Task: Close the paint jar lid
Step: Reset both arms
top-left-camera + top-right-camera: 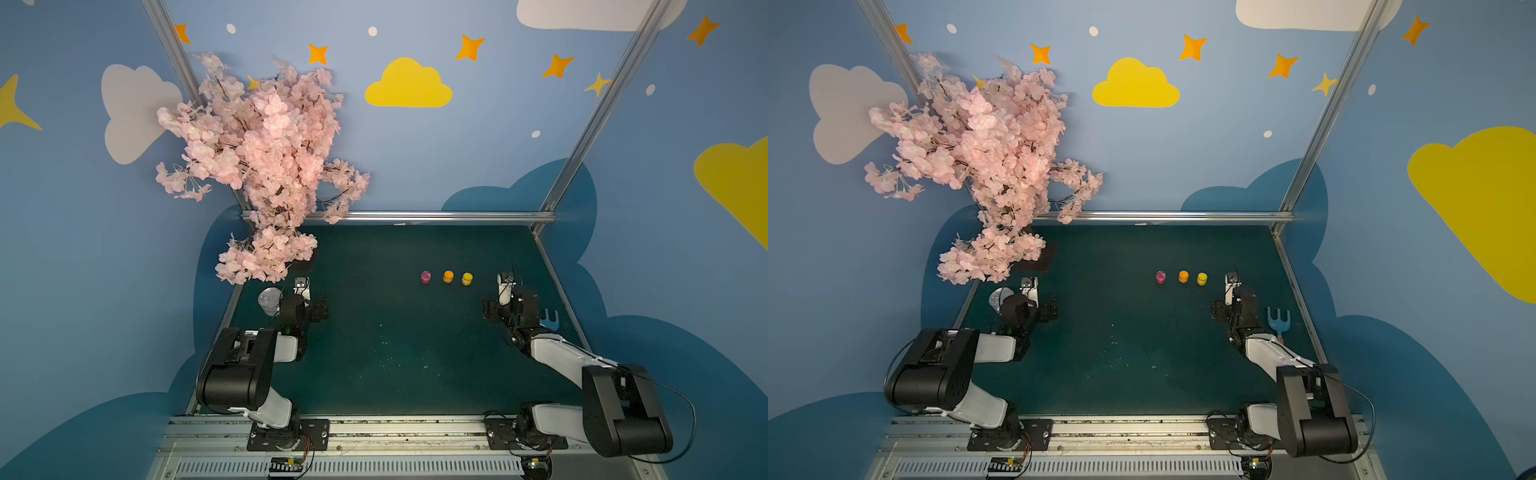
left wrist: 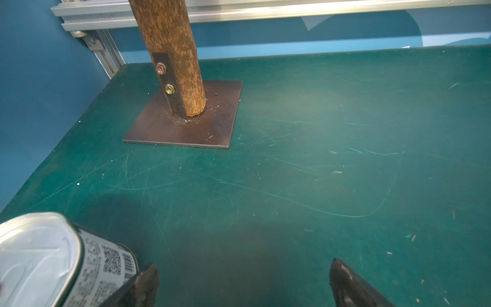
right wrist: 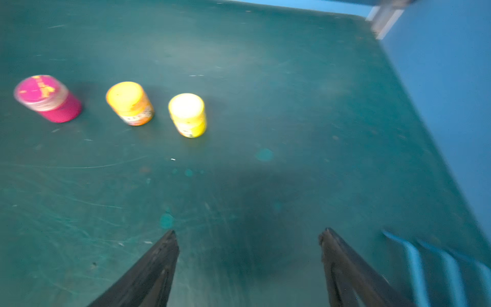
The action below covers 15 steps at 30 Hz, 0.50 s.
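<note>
Paint jars (image 1: 1183,276), three in a row: pink jar (image 1: 425,276), orange jar (image 1: 448,276), yellow jar (image 1: 467,278), all upright, long axis vertical, on the green table (image 1: 395,353) at about two o'clock from its centre. Lids (image 3: 127,94) apparently on each; seated tight or loose, cannot tell. Right gripper (image 3: 248,234): jaws spread wide, empty, with the row near at ten o'clock, yellow jar closest. Left gripper (image 2: 243,265): jaws likewise wide, empty, well apart from the row at the nine o'clock edge, just beside a tin can (image 2: 53,263). Judged right-arm work: swing toward ten o'clock, then descend onto the lid from above.
</note>
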Each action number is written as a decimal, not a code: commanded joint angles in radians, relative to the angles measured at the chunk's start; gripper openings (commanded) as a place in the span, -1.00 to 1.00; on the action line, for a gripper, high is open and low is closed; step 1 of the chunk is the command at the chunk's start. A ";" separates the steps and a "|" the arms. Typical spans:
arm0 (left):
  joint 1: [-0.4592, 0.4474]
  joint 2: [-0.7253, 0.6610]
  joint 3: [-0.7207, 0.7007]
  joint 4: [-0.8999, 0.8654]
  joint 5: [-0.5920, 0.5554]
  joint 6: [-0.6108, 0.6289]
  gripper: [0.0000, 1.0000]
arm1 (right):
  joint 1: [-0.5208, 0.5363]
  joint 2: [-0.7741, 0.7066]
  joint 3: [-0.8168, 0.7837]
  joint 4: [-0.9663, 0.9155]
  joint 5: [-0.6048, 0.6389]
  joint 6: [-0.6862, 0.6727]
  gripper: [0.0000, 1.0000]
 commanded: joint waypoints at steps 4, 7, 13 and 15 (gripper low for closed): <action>0.000 -0.016 0.024 0.018 0.032 -0.011 0.99 | -0.099 0.138 0.006 0.225 -0.164 0.041 0.75; 0.003 -0.015 0.028 0.012 0.035 -0.012 0.99 | -0.097 0.134 0.017 0.195 -0.173 0.017 0.81; 0.002 -0.015 0.025 0.016 0.033 -0.012 0.99 | -0.096 0.131 0.017 0.190 -0.172 0.018 0.80; 0.001 -0.017 0.024 0.016 0.032 -0.010 0.99 | -0.096 0.131 0.017 0.190 -0.170 0.019 0.81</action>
